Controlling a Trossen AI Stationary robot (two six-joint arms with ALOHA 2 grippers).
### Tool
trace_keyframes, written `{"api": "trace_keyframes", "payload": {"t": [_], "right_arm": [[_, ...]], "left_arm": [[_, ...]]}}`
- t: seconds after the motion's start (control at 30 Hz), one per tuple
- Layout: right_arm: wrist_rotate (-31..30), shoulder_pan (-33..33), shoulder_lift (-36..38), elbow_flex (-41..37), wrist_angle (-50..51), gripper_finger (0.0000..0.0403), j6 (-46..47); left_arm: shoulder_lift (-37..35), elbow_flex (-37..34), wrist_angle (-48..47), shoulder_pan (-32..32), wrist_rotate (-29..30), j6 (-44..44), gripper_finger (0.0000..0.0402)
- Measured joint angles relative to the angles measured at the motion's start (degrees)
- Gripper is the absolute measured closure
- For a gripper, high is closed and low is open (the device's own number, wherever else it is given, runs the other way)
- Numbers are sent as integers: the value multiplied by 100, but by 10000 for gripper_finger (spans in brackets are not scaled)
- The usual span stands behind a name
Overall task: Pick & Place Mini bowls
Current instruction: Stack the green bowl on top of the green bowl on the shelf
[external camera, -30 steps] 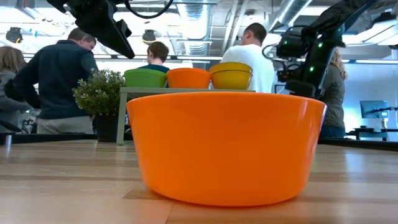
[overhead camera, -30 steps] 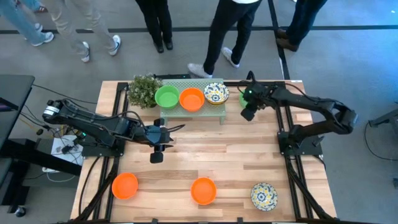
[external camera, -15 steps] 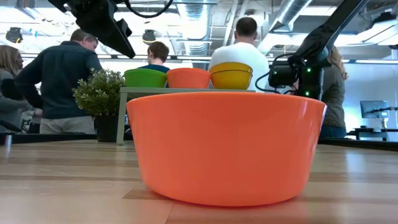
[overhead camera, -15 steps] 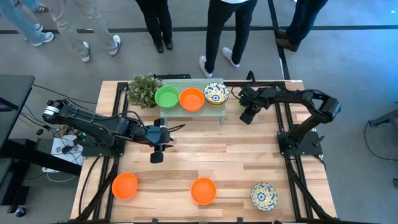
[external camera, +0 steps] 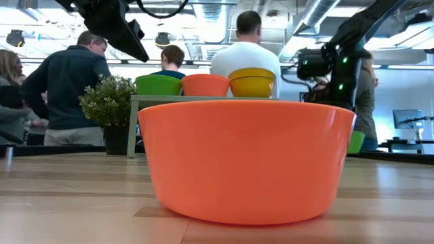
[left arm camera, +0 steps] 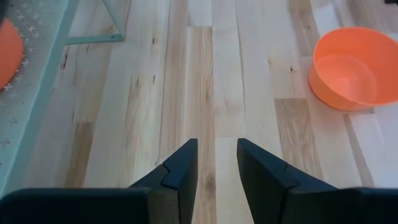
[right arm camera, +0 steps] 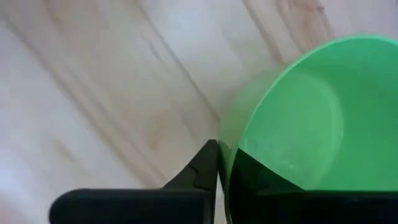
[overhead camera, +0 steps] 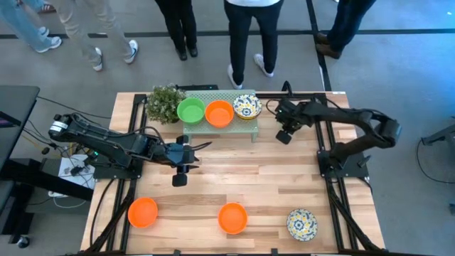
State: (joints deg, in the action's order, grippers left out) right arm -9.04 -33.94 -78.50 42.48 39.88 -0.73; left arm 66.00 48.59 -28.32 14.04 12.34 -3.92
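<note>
1. At the table's nine o'clock the left gripper (overhead camera: pixel 179 168) waits over bare wood, its fingers a narrow gap apart and holding nothing.
2. On the stand (overhead camera: pixel 213 91) at twelve o'clock sit a green bowl (overhead camera: pixel 190 111), an orange bowl (overhead camera: pixel 219 113) and a patterned bowl (overhead camera: pixel 247 107).
3. Along the six o'clock edge lie two more orange bowls (overhead camera: pixel 143 212), (overhead camera: pixel 232 217) and another patterned one (overhead camera: pixel 301 223).
4. At one o'clock the right gripper (right arm camera: pixel 222 163) pinches the rim of a second green bowl (right arm camera: pixel 292 124), just beside the stand.
5. Carrying well probably means keeping it level and the pinch firm, since a rim grip may let it swing.
</note>
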Motion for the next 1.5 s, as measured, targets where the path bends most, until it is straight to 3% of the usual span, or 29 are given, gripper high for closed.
{"api": "trace_keyframes", "payload": {"t": [0.13, 0.4, 0.73, 0.9, 1.13, 1.5], "right_arm": [[103, 519, 536, 0, 305, 398, 286], [1372, 2262, 1092, 2, 80, 399, 686], [1379, 4235, 61, 321, -1642, 401, 626], [1221, 4549, -1004, 1163, -1652, 398, 595], [1217, 4702, -2459, 2643, -1000, 398, -263], [1206, 4724, -3399, 4356, -79, 397, -945]], "left_arm": [[0, -1, 167, 0, -2, -1, 288], [79, 1, 566, 89, -183, 111, 288], [899, 1, 1584, 231, -339, 1068, 288], [1261, 1, 2289, 146, -361, 1457, 288], [1633, 5, 2727, 35, -942, 1571, 288], [2223, 3, 2721, 37, -950, 1561, 288]]}}
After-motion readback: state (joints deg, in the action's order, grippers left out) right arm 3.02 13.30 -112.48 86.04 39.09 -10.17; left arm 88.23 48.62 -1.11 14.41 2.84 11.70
